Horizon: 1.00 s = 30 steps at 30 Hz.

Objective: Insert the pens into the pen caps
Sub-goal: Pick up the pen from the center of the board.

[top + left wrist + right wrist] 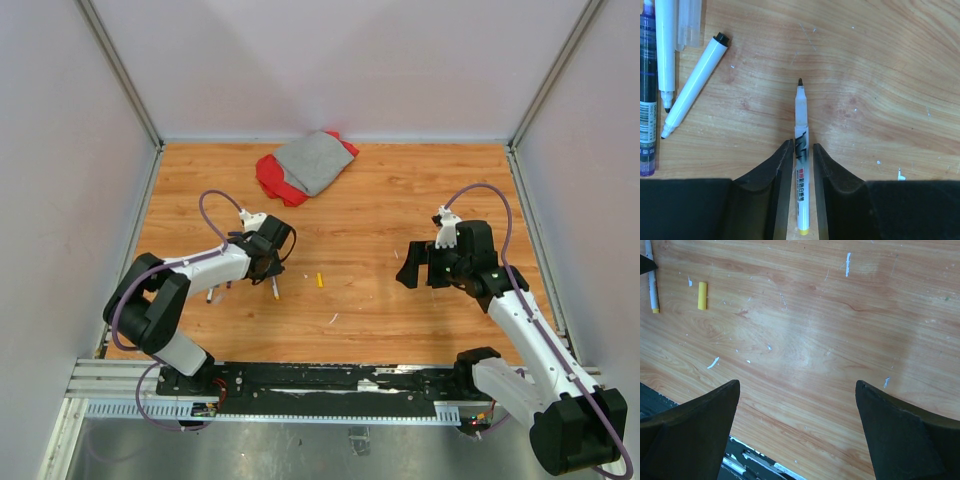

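A white pen point(801, 150) with a yellow end and a bare dark tip lies on the wooden table point(400, 200). My left gripper point(801, 145) straddles its barrel, jaws narrowly open with a thin gap on each side. The same pen point(274, 289) shows below that gripper point(262, 262) in the top view. Three more pens lie to the left: a slanted white one point(694, 86), an upright white one point(666, 50) and a dark purple one point(647, 100). A yellow pen cap point(320, 280) point(702, 295) lies alone mid-table. My right gripper point(420, 268) point(797, 390) hangs wide open over bare wood, holding nothing.
A red and grey cloth point(305, 165) sits at the back of the table. Small white scraps point(847, 264) dot the wood. A black rail point(330, 380) runs along the near edge, and white walls close in both sides.
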### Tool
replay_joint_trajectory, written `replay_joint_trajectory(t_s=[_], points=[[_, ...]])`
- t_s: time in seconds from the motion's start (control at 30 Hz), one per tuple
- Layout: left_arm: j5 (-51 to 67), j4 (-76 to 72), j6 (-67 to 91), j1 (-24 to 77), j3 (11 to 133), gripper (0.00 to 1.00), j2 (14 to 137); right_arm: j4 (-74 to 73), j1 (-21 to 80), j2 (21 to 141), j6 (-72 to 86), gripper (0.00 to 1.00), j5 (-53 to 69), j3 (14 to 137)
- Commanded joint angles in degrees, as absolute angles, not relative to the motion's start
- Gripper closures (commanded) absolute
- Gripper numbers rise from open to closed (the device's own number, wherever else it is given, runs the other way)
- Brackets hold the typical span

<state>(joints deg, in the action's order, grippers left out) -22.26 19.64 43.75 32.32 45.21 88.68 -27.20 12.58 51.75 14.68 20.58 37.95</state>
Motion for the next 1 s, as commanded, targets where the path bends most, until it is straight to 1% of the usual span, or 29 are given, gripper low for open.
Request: replay_joint_trajectory(t_s=[0.0, 0.1, 0.33, 0.53, 0.67, 0.87, 0.97], points=[[-22.07, 17.67, 43.43, 31.82, 44.09, 0.72, 90.52, -27.42, 11.78, 51.33, 14.24, 0.01, 20.83, 37.55], [-21.99, 17.34, 43.39, 31.75, 43.89, 0.74, 91.12, -27.38, 11.78, 51.33, 14.23, 0.01, 20.83, 37.62], [-22.3, 17.22, 43.09, 31.73, 43.72, 0.84, 90.82, -27.45, 11.78, 51.25, 14.16, 0.01, 20.74, 37.61], [-23.37, 17.85, 41.52, 31.74, 44.01, 0.99, 88.94, -27.39, 11.79, 50.86, 15.85, 0.02, 20.76, 37.57], [-23.34, 16.69, 40.97, 31.73, 43.07, 0.99, 85.86, -27.56, 11.74, 49.39, 18.15, 0.02, 17.39, 37.71], [-21.27, 14.72, 38.07, 32.15, 42.24, 0.99, 79.23, -27.58, 11.69, 45.92, 21.9, 0.02, 8.9, 37.8], [-21.06, 14.06, 37.07, 33.41, 41.79, 0.99, 75.48, -26.07, 11.69, 44.58, 21.9, 0.0, 9.54, 36.71]])
